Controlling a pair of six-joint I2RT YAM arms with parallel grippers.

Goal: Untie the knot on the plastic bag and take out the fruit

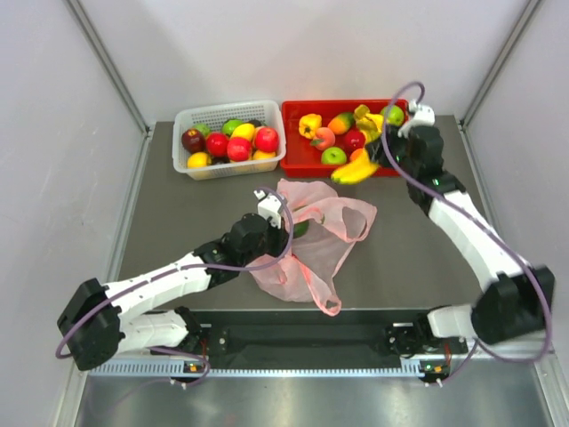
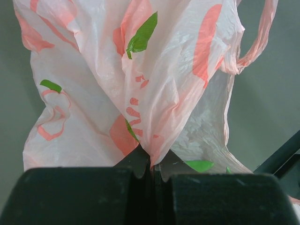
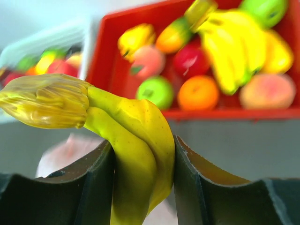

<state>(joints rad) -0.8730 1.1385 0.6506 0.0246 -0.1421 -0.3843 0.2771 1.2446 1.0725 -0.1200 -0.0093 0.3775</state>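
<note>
The plastic bag (image 1: 313,256) looks untied: left gripper (image 2: 152,169) pinches it, right gripper (image 3: 143,161) clamps a banana bunch (image 3: 129,119), red tray (image 3: 234,114) just ahead.

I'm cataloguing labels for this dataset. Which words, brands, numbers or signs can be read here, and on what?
No text can be read anywhere.
plastic bag: orange and green printed shapes; small orange marks along a fold may be characters, too creased to read.
white basket, red tray, banana bunch: no lettering shows.
</note>
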